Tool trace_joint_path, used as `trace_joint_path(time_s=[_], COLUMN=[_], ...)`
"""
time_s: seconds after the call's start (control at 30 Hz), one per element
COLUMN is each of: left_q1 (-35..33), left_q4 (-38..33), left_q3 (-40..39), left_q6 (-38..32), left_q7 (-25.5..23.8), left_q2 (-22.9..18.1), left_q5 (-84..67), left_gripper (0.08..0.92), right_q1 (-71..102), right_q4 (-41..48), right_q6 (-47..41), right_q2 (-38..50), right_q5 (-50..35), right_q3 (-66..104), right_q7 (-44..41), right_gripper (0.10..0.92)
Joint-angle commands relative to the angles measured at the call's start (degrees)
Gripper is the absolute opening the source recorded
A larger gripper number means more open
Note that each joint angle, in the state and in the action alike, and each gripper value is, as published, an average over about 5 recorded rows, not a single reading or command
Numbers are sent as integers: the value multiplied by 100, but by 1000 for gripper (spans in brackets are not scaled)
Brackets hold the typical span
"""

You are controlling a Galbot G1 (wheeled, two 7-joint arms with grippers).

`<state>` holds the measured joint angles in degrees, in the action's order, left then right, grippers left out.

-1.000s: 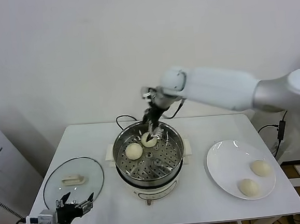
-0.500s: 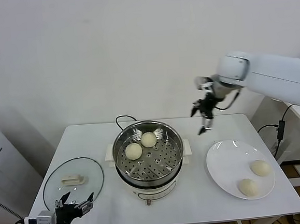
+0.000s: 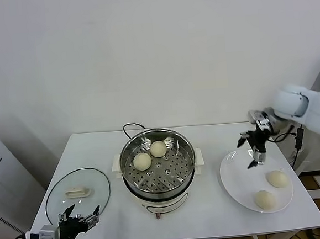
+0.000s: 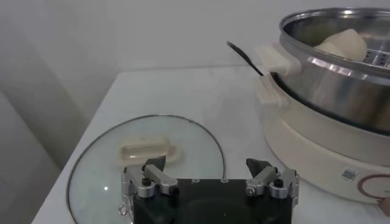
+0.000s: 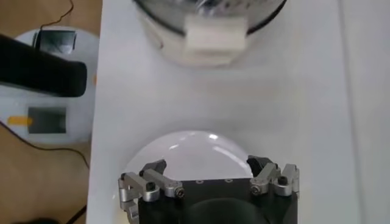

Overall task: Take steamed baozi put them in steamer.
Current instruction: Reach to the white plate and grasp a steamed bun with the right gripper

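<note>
- Hovering above the far rim of the white plate (image 3: 237,182), the right pincer (image 3: 255,149) hangs with its fingers spread, gripping nothing.
- Two steamed baozi (image 3: 143,160) sit side by side on the perforated tray in the steamer (image 3: 161,194) (toward its 11 o'clock side), at the table's (image 3: 96,152) centre.
- Two more buns (image 3: 278,179) lie on the plate, at 3 o'clock from the steamer.
- The left pincer (image 3: 79,222) waits released at 7 o'clock, by the glass lid (image 3: 58,196).
</note>
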<state>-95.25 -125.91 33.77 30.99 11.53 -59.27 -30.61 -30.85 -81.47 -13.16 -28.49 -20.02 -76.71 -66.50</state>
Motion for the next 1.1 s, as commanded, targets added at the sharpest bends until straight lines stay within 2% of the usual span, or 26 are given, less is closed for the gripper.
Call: trace_joint_path(time_s=[0.03,1.1], left_q1=[34,165], left_q4=[3,90], left_q3=[-32,-162], left_q6=[26,92], left_q7=[16,50], left_q2=[15,77], left_q5=[11,11], left_gripper=[823,823], right_q1=[1931,3739], right_q4=[-23,600], right_q6=[156,731], right_q2=[509,357], right_q5=[882,1823], right_q3=[1425,2928], right_q7=[-109,-341], right_gripper=[823,823])
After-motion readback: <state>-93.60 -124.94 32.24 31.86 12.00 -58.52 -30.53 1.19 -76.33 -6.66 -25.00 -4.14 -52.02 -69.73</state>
